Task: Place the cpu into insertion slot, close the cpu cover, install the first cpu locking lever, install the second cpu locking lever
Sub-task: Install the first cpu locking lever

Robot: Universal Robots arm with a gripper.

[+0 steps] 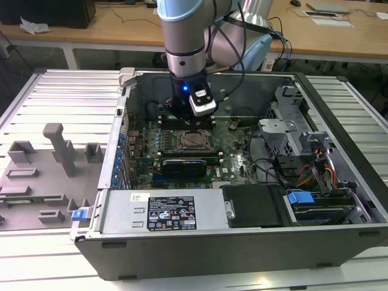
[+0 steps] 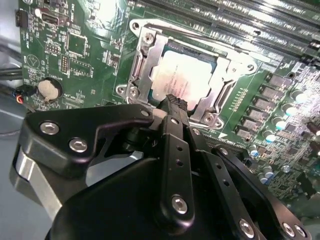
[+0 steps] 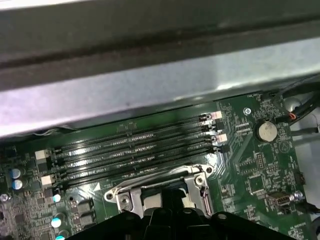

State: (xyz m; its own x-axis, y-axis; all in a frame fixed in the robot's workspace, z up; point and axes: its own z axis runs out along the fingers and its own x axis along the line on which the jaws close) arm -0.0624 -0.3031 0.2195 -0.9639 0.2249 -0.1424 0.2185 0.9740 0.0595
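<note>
In the second wrist view the gripper [image 2: 172, 102], its jaws pressed together, is hanging directly over the cpu [image 2: 187, 80] lying beneath the cpu cover [image 2: 145, 60].

The arm [image 1: 185, 36] reaches straight down into the open computer case [image 1: 339, 182], wrist vertical. Its black gripper [image 2: 172, 102] hangs just above the cpu [image 2: 182, 77], fingers drawn together to a narrow tip, holding nothing

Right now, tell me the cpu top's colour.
Dull silver; the cpu shows best in the second wrist view.
</note>
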